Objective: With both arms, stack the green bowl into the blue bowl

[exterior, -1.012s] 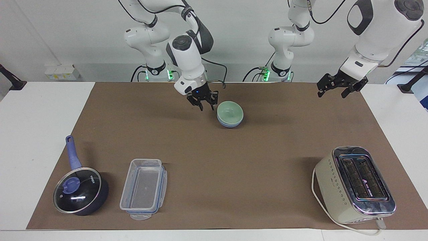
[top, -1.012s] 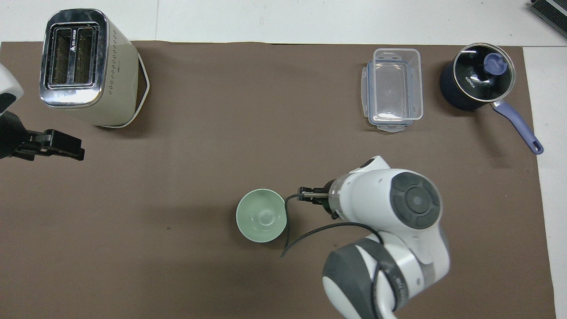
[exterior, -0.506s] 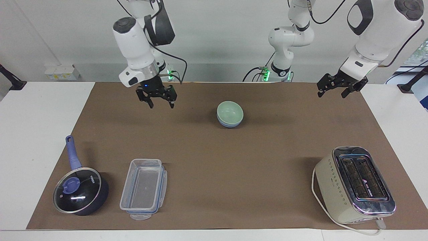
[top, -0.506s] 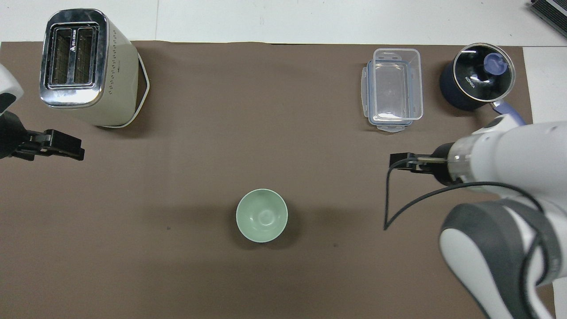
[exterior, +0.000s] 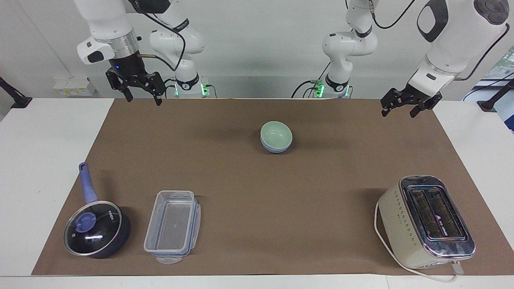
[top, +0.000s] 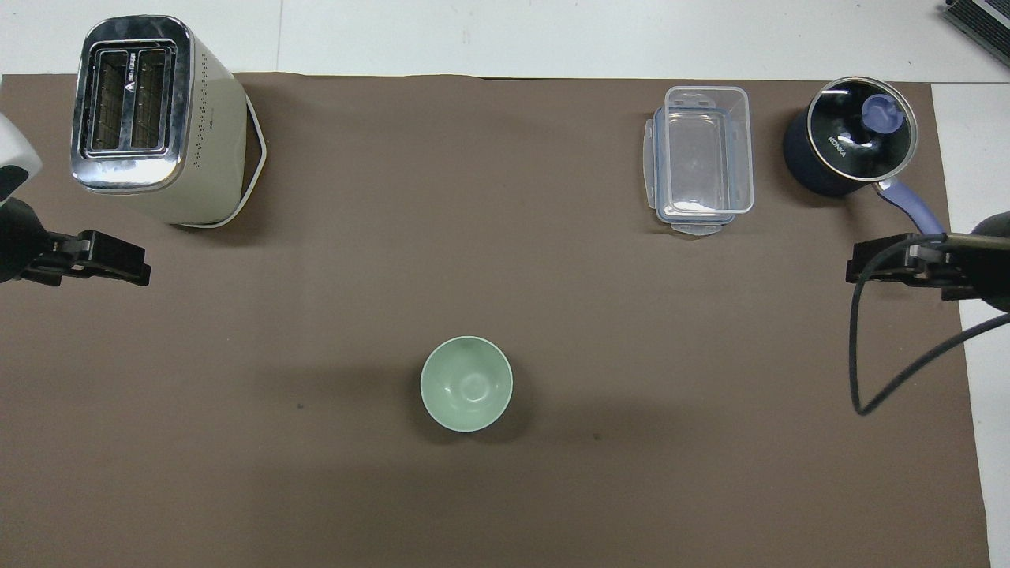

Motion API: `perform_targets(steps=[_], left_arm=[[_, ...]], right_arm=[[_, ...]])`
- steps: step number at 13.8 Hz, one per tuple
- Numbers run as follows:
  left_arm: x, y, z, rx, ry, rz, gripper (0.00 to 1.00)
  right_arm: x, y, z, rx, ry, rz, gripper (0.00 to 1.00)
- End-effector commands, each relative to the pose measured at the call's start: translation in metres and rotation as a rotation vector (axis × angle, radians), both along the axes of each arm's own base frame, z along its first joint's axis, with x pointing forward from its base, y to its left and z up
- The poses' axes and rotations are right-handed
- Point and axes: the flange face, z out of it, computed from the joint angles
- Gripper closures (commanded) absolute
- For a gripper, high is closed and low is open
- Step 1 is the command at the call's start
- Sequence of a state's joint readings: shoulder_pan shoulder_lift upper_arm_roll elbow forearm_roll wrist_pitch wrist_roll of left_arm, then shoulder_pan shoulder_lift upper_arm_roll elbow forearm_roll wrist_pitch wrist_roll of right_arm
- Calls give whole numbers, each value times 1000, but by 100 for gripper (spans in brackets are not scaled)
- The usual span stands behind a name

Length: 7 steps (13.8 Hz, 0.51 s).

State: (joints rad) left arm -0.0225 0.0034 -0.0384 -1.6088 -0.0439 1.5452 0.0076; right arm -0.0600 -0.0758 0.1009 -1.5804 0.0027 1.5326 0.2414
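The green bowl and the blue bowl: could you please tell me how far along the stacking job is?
Done: the green bowl sits nested in the blue bowl mid-mat. In hand: nothing; the right tool hangs open and empty over the mat's edge at its own end, and the left tool waits open over the other end. Left: apparently nothing.

Mint-green bowl in periwinkle-blue bowl

From overhead, the green bowl is hiding the blue bowl entirely; both arms are being cut off by the edges, only each hand showing.
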Motion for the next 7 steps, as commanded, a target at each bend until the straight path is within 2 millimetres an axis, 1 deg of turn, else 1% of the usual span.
perform_targets(steps=[1, 3, 5, 7], left_arm=[[-4, 1, 4, -10, 8, 13, 0], [-4, 1, 4, -10, 9, 13, 0], [-4, 1, 5, -10, 6, 13, 0], [-4, 1, 4, -10, 8, 13, 0]], right_arm=[[28, -4, 10, -15, 36, 10, 0], [29, 3, 10, -12, 28, 15, 0], [28, -4, 6, -7, 26, 7, 0], [21, -1, -1, -2, 23, 4, 0]])
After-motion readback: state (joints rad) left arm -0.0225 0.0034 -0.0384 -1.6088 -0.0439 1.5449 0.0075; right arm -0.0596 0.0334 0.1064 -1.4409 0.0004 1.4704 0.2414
